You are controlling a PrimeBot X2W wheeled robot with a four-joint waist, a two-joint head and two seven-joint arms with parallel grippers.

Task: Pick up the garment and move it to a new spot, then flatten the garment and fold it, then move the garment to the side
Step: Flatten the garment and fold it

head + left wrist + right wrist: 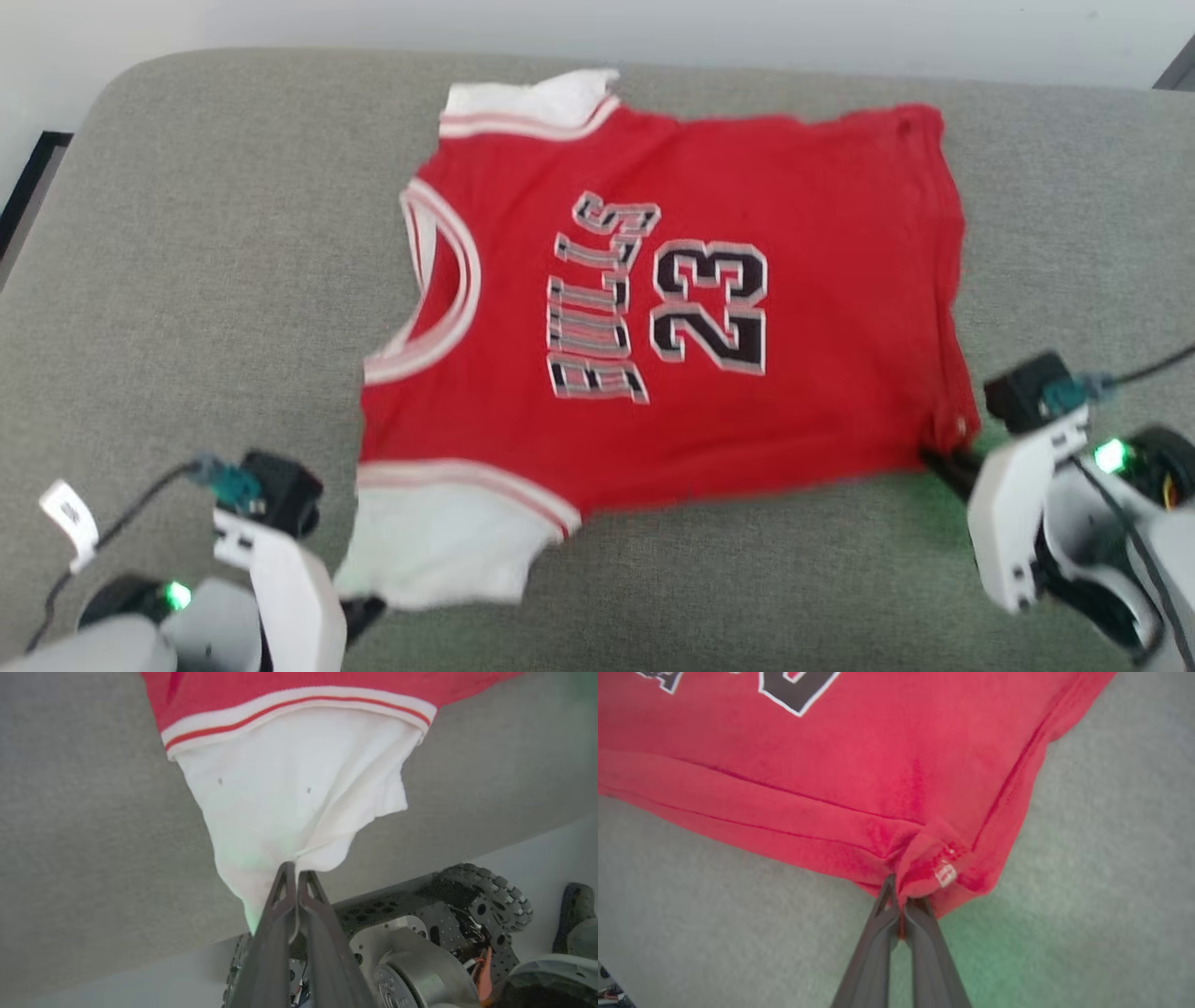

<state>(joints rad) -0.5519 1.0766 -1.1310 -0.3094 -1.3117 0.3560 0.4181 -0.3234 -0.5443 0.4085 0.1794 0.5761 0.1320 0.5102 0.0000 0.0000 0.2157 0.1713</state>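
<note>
The garment (672, 308), a red jersey with white sleeve panels and "BULLS 23" on it, lies spread on the grey cushion, collar toward the left. My left gripper (366, 609) is shut on the edge of the near white sleeve (289, 798), pulled into a cone toward the dark fingers (308, 914). My right gripper (936, 461) is shut on the jersey's near hem corner (924, 858), where red cloth bunches by a small white tag (945, 875). In the left wrist view my left gripper (295, 870) pinches the sleeve; my right gripper (900, 901) clamps the corner in the right wrist view.
The grey cushion (215, 280) stretches wide around the jersey, its near edge just beyond the left gripper. Below that edge the robot's base and a treaded wheel (486, 896) show over pale floor. A white wall runs behind the cushion.
</note>
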